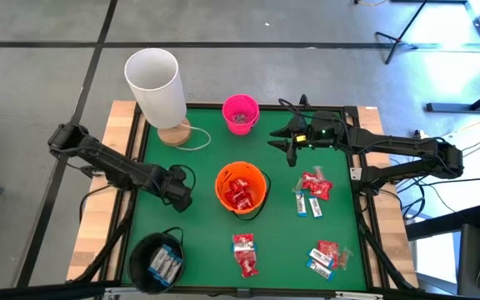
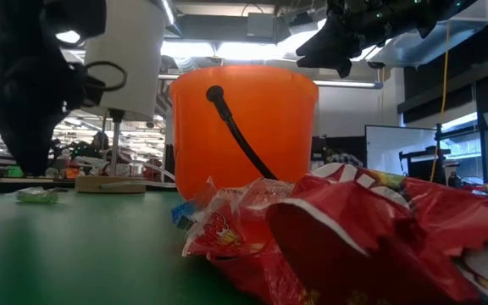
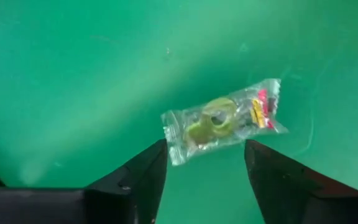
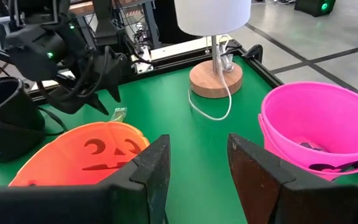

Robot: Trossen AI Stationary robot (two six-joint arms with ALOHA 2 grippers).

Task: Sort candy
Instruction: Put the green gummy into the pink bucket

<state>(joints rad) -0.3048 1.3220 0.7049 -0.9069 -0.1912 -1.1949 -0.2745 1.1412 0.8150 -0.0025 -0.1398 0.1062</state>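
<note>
A clear packet with a green ring sweet (image 3: 222,121) lies flat on the green mat. My left gripper (image 3: 204,186) points down over it, open, its fingertips just short of the packet and apart from it; it stands left of the orange bucket (image 1: 242,187). The same packet (image 4: 118,114) shows under it in the right wrist view. Red and white-and-blue candy lies in heaps at the right (image 1: 313,190), front middle (image 1: 244,254) and front right (image 1: 327,258). My right gripper (image 1: 292,150) hangs open and empty in the air near the pink bucket (image 1: 240,112).
A black bucket (image 1: 158,260) holding white-and-blue bars stands at the front left. The orange bucket holds red packets. A white lamp (image 1: 152,83) on a wooden foot, with its cord, stands at the far left. Open mat lies between the lamp and my left gripper.
</note>
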